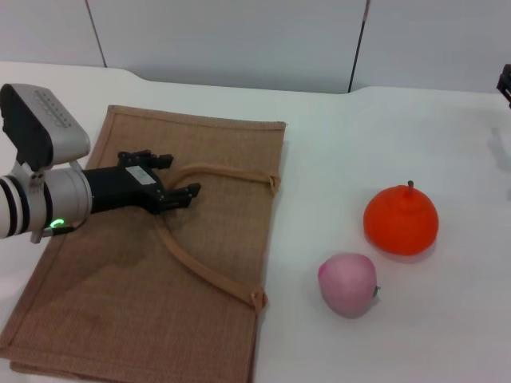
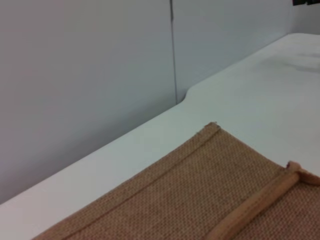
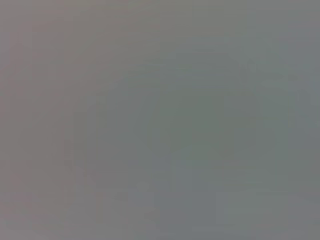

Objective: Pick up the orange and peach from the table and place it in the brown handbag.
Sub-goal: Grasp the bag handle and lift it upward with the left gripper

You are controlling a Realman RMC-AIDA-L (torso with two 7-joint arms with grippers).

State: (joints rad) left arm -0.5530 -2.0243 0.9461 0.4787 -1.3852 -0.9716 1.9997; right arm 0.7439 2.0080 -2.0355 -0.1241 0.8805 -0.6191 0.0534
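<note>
only right pincer (image 1: 505,84) cut off at edge | right wrist view blank

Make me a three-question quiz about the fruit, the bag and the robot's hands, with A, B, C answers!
1. Where is the left gripper?
A. Over the brown handbag
B. Over the orange
C. Off the white table

2. How many fruits are on the table?
A. One
B. Two
C. Four

3. How is the handbag?
A. Standing up
B. Hanging
C. Lying flat

Answers:
1 A, it hovers by the bag's handle.
2 B, the orange and the peach.
3 C, it is spread flat on the table.

The right gripper barely shows at the far right edge.
</note>
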